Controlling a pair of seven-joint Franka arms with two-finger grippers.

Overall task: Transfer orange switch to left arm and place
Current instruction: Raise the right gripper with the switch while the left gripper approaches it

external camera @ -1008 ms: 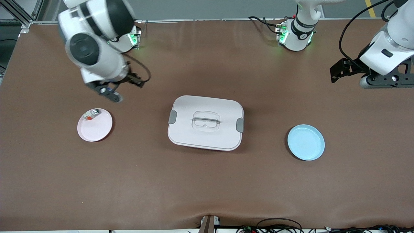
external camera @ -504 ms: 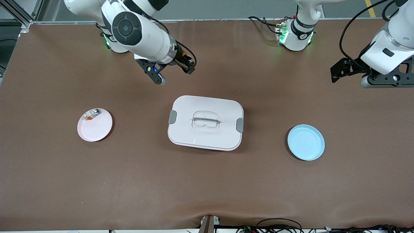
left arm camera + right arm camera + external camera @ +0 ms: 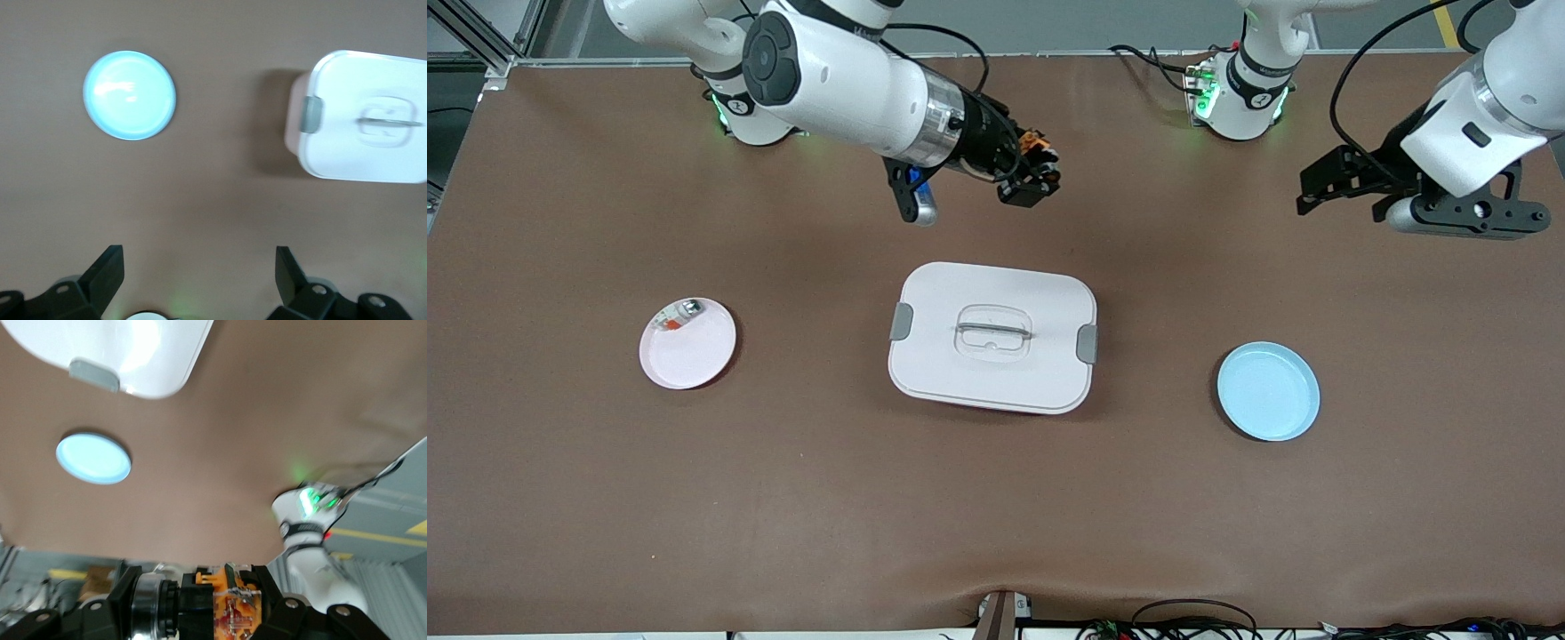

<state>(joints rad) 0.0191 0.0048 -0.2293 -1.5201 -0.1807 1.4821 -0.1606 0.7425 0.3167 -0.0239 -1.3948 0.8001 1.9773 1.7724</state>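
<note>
My right gripper (image 3: pixel 1040 171) is shut on the orange switch (image 3: pixel 1034 140) and holds it in the air over the bare table, between the box (image 3: pixel 992 336) and the robot bases. In the right wrist view the switch (image 3: pixel 223 603), orange with a black and silver ring, sits clamped between the fingers (image 3: pixel 127 593). The white box with grey latches stands at the table's middle, apart from both grippers. My left gripper (image 3: pixel 1307 197) is open and empty, up over the table at the left arm's end; its left wrist view (image 3: pixel 199 273) shows both fingers wide apart.
A pink plate (image 3: pixel 687 343) with a clear-and-silver part (image 3: pixel 677 317) lies toward the right arm's end. A blue plate (image 3: pixel 1268 391) lies toward the left arm's end, also seen in the left wrist view (image 3: pixel 129 95). The box shows there too (image 3: pixel 363 117).
My right arm has swung from above the pink plate toward the table's middle with the switch in its gripper. My left gripper has shifted a little toward the middle.
</note>
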